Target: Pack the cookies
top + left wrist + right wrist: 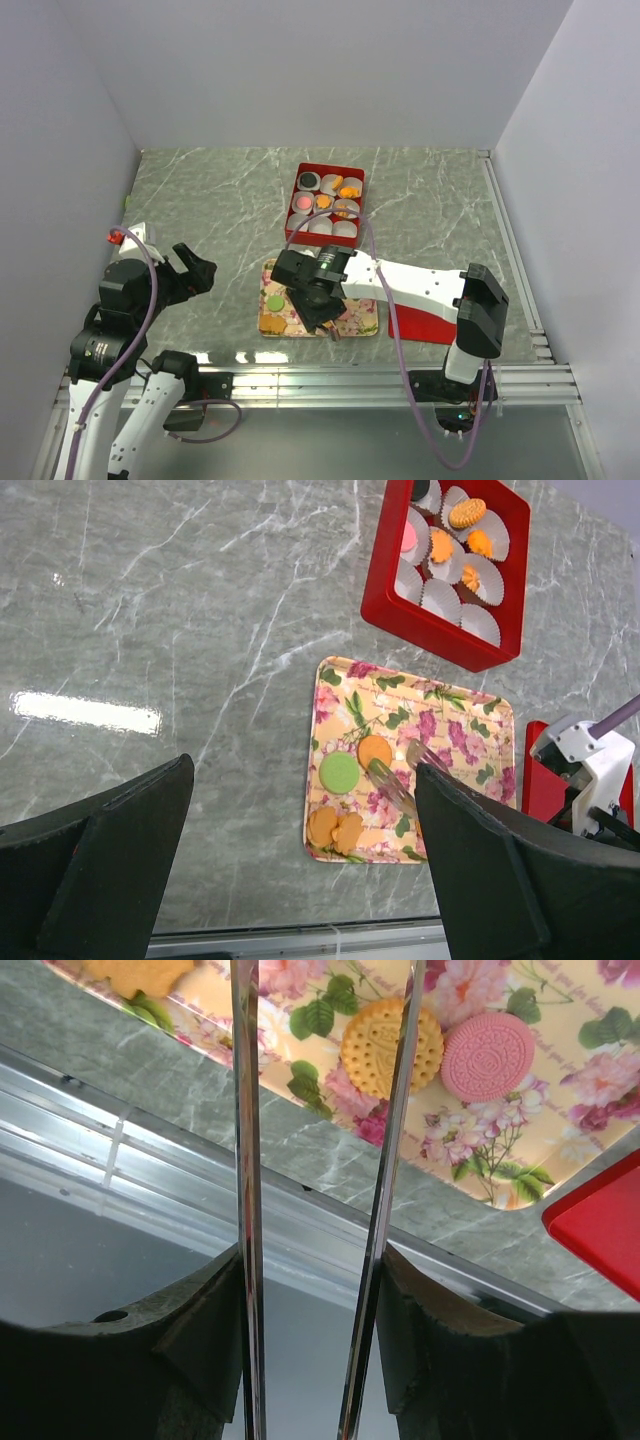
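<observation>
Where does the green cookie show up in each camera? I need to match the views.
Top external: green cookie at the left end of the floral tray.
Left wrist: left-centre of the tray, just left of the tongs.
Right wrist: not in view.
Shared landmark: the floral tray, in all three views.

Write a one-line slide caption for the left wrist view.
Left gripper, jaws open, overlooks tongs over cookies on a floral tray, red box of paper cups beyond.
</observation>
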Tool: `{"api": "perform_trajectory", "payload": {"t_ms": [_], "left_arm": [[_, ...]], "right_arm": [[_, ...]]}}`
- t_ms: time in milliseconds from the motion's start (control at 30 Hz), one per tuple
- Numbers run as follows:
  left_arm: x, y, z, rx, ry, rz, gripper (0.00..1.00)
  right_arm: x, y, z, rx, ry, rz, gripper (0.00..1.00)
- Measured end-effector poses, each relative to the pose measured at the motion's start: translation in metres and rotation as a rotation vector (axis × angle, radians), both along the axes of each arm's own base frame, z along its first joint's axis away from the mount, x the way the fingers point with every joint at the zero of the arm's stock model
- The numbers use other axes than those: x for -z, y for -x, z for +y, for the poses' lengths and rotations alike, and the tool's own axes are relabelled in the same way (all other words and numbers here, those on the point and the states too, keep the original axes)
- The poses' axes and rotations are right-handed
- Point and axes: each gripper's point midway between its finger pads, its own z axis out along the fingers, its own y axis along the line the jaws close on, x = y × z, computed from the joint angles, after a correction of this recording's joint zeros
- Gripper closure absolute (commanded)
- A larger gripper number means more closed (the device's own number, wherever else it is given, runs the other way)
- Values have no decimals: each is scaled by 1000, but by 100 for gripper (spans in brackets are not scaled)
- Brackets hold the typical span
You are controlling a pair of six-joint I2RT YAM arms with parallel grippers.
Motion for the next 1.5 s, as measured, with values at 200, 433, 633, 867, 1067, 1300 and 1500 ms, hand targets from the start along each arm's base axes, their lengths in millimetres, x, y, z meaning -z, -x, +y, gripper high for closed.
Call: {"api": "perform_trajectory", "payload": {"t_ms": [200,433,633,867,1067,1300,1500], "left_arm": [[0,0,0,-3,0,0,2],[0,0,0,-3,0,-1,1],[-1,-1,0,-3,1,-3,1],[-1,-1,0,-3,1,-3,1],[-1,-1,0,-3,0,-3,1],[0,-1,1,-4,0,0,2],[1,-2,1,-5,-1,4,2]], "right_arm": [[-3,-5,12,-5,-21,-9,45],[2,-3,16,-7,-23,10,47],[3,-3,19,-9,-32,16,56],[6,-5,21,-3,-31,20,61],[6,-23,13,37,-33,38,62],[-38,-106,-12,199,-122,-12,63],[-96,-161,-26,257,-234,-130,63]]}}
